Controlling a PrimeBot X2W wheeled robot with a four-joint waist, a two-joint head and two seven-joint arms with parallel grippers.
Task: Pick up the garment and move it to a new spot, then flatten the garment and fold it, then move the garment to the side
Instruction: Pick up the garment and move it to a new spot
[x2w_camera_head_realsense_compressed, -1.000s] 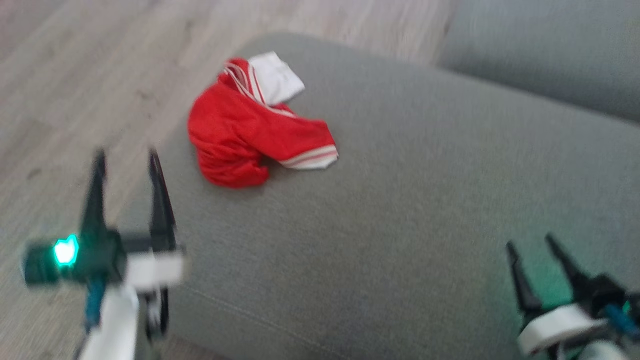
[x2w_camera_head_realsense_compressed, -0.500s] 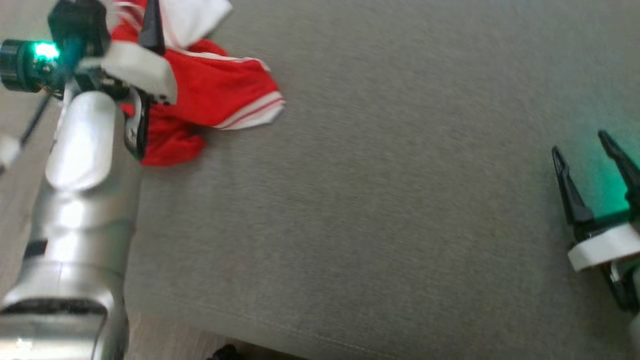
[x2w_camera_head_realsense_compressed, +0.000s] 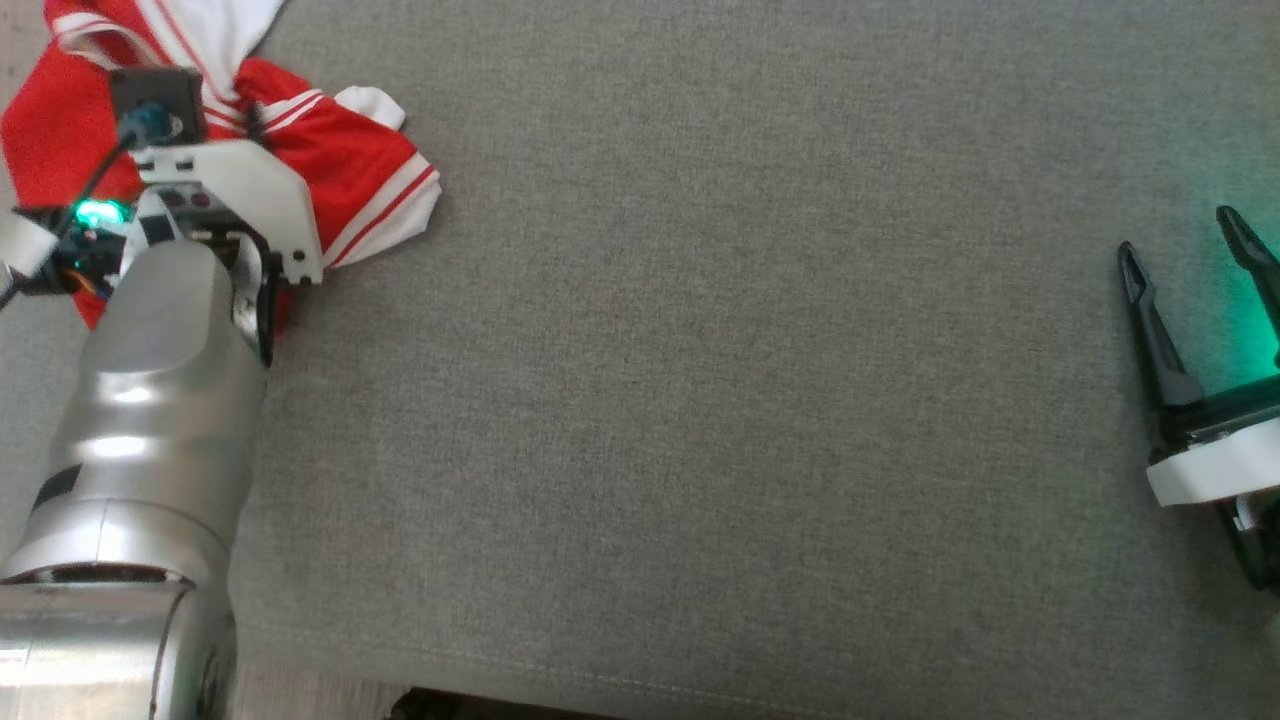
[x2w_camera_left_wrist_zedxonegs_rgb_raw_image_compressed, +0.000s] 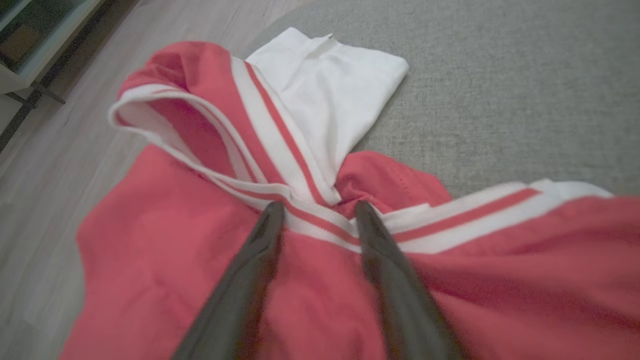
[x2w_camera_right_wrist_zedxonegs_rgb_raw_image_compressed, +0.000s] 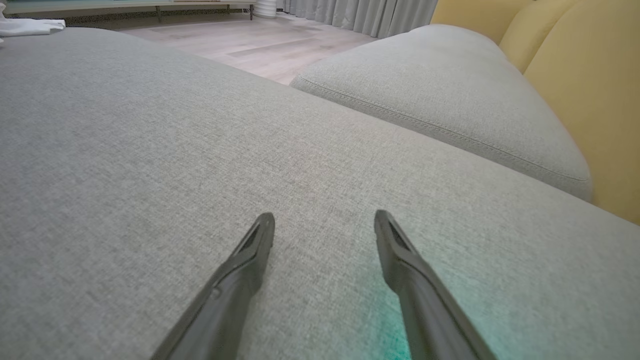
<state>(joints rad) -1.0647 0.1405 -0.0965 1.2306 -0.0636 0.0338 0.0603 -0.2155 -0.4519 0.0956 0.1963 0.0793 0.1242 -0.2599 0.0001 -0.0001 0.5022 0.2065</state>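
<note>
At far left of the grey cushion (x2w_camera_head_realsense_compressed: 700, 400), close to its edge by the floor (x2w_camera_left_wrist_zedxonegs_rgb_raw_image_compressed: 45, 150), the garment (x2w_camera_head_realsense_compressed: 370, 175) lies crumpled: red cloth, white striped trim (x2w_camera_left_wrist_zedxonegs_rgb_raw_image_compressed: 280, 150), a white panel (x2w_camera_left_wrist_zedxonegs_rgb_raw_image_compressed: 340, 85) on the far side. Its longer run goes roughly left to right in the head view, only partly flattened. Left gripper (x2w_camera_left_wrist_zedxonegs_rgb_raw_image_compressed: 318, 207) is right over it, fingers a modest gap apart, nothing held, tips at the striped trim where it crosses the red cloth; can't tell if they touch the cloth. Right gripper (x2w_camera_head_realsense_compressed: 1178, 235) is spread open over bare cushion, well apart from the garment on the opposite side. Left arm is clearly nearer, so the pick-up looks like its job: lower and close on the trim just ahead of the tips.
</note>
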